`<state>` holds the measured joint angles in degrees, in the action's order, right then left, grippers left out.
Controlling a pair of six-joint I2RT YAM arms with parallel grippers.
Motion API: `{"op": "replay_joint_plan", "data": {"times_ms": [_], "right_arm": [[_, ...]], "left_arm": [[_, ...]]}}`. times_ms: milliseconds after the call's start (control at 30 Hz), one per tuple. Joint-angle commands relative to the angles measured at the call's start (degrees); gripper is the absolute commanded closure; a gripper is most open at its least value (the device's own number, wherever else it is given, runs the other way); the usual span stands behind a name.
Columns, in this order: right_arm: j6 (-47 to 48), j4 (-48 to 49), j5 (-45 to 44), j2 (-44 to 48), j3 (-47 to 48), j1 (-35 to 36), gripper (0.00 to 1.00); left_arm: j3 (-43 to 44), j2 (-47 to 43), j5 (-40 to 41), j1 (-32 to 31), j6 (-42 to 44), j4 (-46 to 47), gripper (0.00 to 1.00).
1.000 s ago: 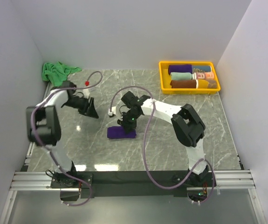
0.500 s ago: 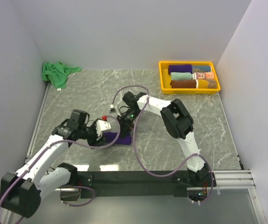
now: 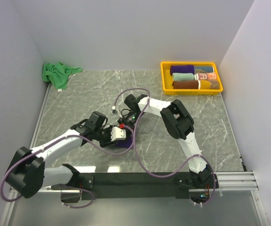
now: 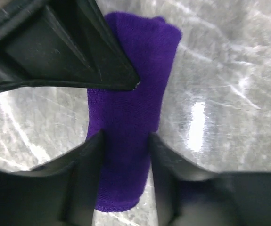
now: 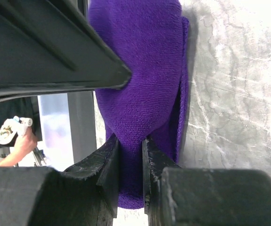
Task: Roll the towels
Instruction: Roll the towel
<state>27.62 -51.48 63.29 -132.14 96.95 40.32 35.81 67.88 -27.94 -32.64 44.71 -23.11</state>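
Note:
The dark purple towel point(image 3: 126, 143) lies rolled on the marble table, mostly hidden under both grippers. My right gripper point(image 3: 126, 125) is shut on it; in the right wrist view the fingers point(image 5: 110, 162) pinch the narrowed end of the roll point(image 5: 140, 70). My left gripper point(image 3: 121, 136) is closing on it from the near left; in the left wrist view the roll point(image 4: 135, 70) narrows between its fingers point(image 4: 89, 160). The bright green towel point(image 3: 56, 73) lies crumpled at the back left corner, far from both grippers.
A yellow tray point(image 3: 165, 77) with several rolled towels stands at the back right. The grey walls close in on the left, back and right. Purple cables loop over the table near both arms.
My left arm moved a short way over to the purple towel and is closing on it. My right gripper stayed shut on the towel, which shifted slightly toward the near side.

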Motion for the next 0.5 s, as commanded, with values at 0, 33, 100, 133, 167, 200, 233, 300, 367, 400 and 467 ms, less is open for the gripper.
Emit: {"op": "replay_joint_plan", "data": {"times_ms": [0, 33, 100, 133, 167, 200, 233, 300, 367, 400, 467], "right_arm": [[-0.72, 1.38, -5.10, -0.76, -1.58, -0.67, 1.00], [-1.07, 2.00, -5.19, 0.20, -1.93, -0.85, 0.96], [-2.30, 2.70, -5.37, 1.26, -2.46, -1.47, 0.87], [-2.83, 3.14, -5.63, 2.05, -3.16, -1.82, 0.75], [-3.53, 3.32, -5.72, 3.71, -3.52, -2.34, 0.70], [-3.88, 3.58, -5.81, 4.60, -4.13, -3.56, 0.66], [-4.32, 4.19, -6.07, 5.82, -4.66, -4.27, 0.53], [-4.94, 4.20, -6.68, 9.43, -6.24, -6.12, 0.51], [-5.64, 4.46, -7.38, 13.38, -7.73, -9.54, 0.50], [-5.73, 4.72, -8.69, 14.87, -8.17, -10.68, 0.50], [-4.34, 4.38, -11.33, 19.08, -8.79, -13.94, 0.50]], "left_arm": [[1.19, 3.83, -0.01, -0.40, 1.44, -0.61, 0.59], [1.28, 5.84, -0.09, -0.40, 1.43, -1.92, 0.71], [1.98, 8.31, -0.62, -0.40, 0.21, -4.03, 0.82], [3.37, 9.63, -0.88, -0.40, -0.23, -5.09, 0.84], [4.08, 11.99, -2.19, -0.23, -0.58, -7.54, 0.86], [4.87, 13.15, -2.81, -0.14, -1.02, -8.60, 0.88], [6.45, 14.12, -3.51, -0.05, -1.37, -9.75, 0.89], [8.12, 16.93, -6.05, 0.47, -2.43, -12.38, 0.94], [10.94, 20.25, -8.17, 1.35, -3.13, -14.32, 0.97], [13.03, 21.50, -9.57, 1.70, -4.44, -15.89, 0.99], [15.15, 25.52, -10.81, 2.84, -5.77, -17.48, 0.99]]}}
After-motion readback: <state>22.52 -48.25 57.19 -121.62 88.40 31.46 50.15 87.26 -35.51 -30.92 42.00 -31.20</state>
